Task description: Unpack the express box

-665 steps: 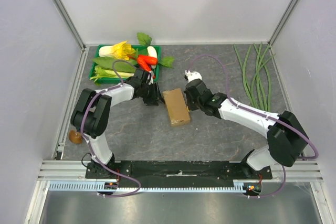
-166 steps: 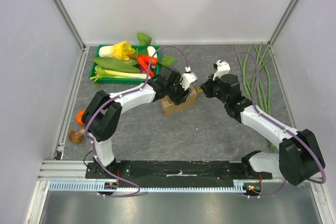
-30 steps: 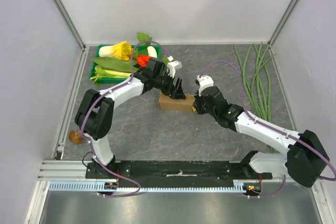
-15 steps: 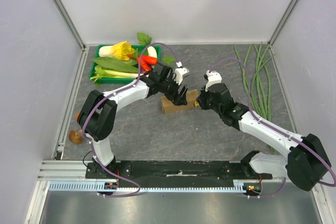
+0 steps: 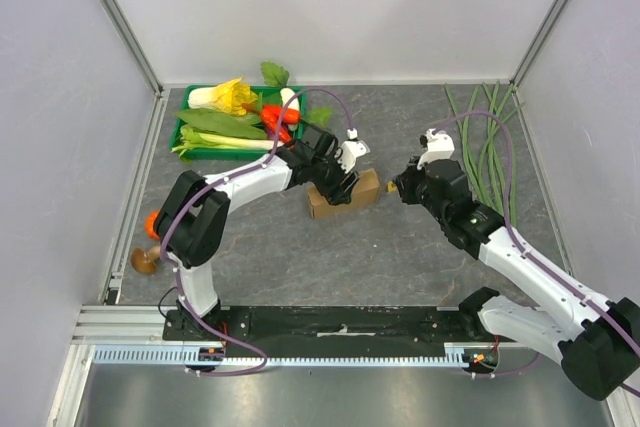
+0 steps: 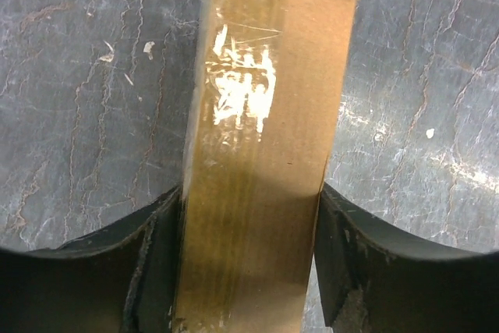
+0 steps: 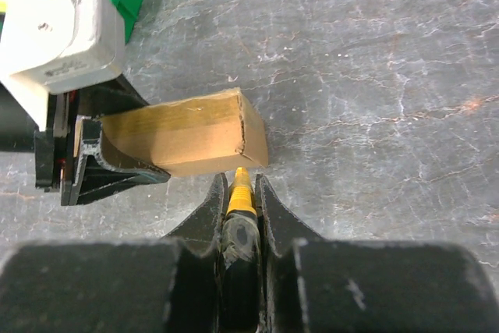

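Observation:
The express box (image 5: 366, 188), a small plain brown carton, lies on the dark stone table, its long axis running left to right. My left gripper (image 5: 338, 185) reaches over it from the left. In the left wrist view both black fingers (image 6: 154, 264) press the box (image 6: 261, 138) from its two long sides. My right gripper (image 5: 400, 188) is just off the box's right end, shut on a black tool with a yellow tip (image 7: 242, 186). The tip points at the lower corner of the box's end (image 7: 251, 139), a short way from it.
A green tray (image 5: 187, 137) of vegetables stands at the back left, close behind the left arm. Long green beans (image 5: 488, 147) lie along the right side. An orange vegetable (image 5: 152, 221) and a brown mushroom (image 5: 143, 261) sit by the left wall.
The right gripper with its tool has drawn back to the right, away from the box's end. The box has swung slightly, and the left fingers are now wider apart at its sides.

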`<state>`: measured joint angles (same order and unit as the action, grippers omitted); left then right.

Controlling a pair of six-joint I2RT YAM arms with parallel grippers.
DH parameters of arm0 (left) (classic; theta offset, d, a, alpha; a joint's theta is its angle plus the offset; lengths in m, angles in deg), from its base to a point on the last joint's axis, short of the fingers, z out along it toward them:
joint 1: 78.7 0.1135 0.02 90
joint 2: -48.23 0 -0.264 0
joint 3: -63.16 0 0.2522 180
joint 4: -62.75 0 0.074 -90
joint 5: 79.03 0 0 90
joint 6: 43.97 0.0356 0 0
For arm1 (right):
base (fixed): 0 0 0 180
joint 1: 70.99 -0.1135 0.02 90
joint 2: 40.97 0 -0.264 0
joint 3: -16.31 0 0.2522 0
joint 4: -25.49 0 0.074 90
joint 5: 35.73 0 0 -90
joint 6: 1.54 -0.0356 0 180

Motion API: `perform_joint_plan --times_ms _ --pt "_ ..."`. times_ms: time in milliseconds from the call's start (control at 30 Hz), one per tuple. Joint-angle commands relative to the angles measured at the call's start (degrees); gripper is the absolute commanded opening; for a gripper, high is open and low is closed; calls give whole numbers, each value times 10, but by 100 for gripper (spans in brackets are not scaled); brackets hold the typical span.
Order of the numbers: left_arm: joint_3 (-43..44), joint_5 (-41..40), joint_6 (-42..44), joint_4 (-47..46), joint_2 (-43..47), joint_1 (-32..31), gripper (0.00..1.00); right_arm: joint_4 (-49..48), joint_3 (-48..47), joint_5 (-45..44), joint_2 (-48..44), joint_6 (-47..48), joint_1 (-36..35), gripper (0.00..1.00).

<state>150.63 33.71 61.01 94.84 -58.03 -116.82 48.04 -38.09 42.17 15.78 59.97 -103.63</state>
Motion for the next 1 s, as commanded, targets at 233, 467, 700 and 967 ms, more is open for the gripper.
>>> perform_joint_plan --times_ms 233,467,700,967 --pt "-59 -7 100 -16 39 -17 51 -65 -3 -62 -1 -18 7 0" --pt "-67 -2 105 9 37 -24 53 -163 12 -29 30 0 9 0" --pt "-68 1 105 18 24 -24 53 -202 35 -18 49 -1 12 0" --pt "-76 -1 105 18 26 -23 53 -218 43 -11 62 0 18 0"
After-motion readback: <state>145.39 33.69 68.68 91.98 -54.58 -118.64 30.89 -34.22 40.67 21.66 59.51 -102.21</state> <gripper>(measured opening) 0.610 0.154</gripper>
